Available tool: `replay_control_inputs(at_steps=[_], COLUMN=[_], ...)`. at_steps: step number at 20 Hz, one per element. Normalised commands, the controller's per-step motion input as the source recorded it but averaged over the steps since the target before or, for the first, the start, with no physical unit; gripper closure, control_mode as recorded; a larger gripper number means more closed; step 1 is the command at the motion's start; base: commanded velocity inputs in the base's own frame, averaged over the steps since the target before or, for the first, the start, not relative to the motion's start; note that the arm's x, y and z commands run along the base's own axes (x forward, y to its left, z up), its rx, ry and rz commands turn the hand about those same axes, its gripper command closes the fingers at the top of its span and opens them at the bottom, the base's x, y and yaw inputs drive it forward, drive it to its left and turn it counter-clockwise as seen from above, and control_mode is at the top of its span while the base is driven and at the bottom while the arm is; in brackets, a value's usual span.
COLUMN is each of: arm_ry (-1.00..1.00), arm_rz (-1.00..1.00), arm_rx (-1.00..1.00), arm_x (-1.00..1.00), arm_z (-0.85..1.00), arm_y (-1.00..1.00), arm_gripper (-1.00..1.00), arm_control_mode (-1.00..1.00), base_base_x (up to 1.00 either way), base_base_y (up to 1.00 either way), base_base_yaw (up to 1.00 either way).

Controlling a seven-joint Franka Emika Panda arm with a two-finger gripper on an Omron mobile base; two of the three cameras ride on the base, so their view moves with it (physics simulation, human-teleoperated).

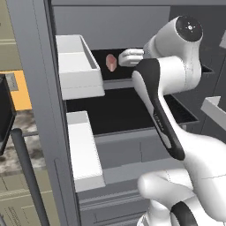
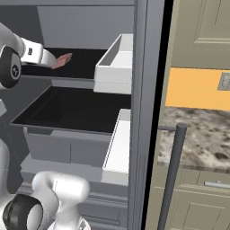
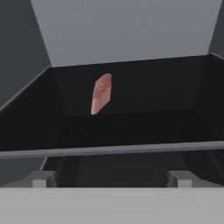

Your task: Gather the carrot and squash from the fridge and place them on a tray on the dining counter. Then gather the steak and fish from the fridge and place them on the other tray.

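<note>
The left base view looks from behind and left of the white arm (image 1: 176, 88), close, forward and slightly down into the open grey fridge with black shelves (image 1: 128, 112). The right base view faces the same fridge interior (image 2: 67, 110) from the right, so both share the shelves, the white door bins (image 1: 77, 66) and the small pink slab of meat (image 1: 111, 62). The hand view looks straight along the upper black shelf (image 3: 144, 96) at that pink slab from nearby.

The white arm (image 1: 164, 106) is stretched forward and upward, and the gripper (image 3: 111, 178) is held level, its jaws spread wide with nothing between them.
</note>
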Motion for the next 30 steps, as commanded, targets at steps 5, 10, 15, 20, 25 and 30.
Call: replay_control_inputs(at_steps=[5,10,15,20,25,30], arm_ry=[0.05,0.01,0.01,0.02,0.02,0.03], arm_rz=[-0.01,0.00,0.00,0.00,-0.01,-0.01], arm_rx=[0.00,0.01,0.01,0.02,0.00,0.00], arm_x=[0.50,0.39,0.50,0.56,0.58,0.58], arm_z=[-0.15,-0.13,-0.15,-0.07,-0.07,-0.09], arm_y=[0.17,0.12,0.09,0.03,0.08,0.15], arm_gripper=[-1.00,-1.00,-1.00,-1.00,-1.00,-1.00], arm_control_mode=[-1.00,-1.00,-1.00,-1.00,-1.00,-1.00], base_base_x=[0.00,0.00,0.00,0.00,0.00,0.00], base_base_y=[0.00,0.00,0.00,0.00,0.00,0.00], base_base_yaw=[0.00,0.00,0.00,0.00,0.00,0.00])
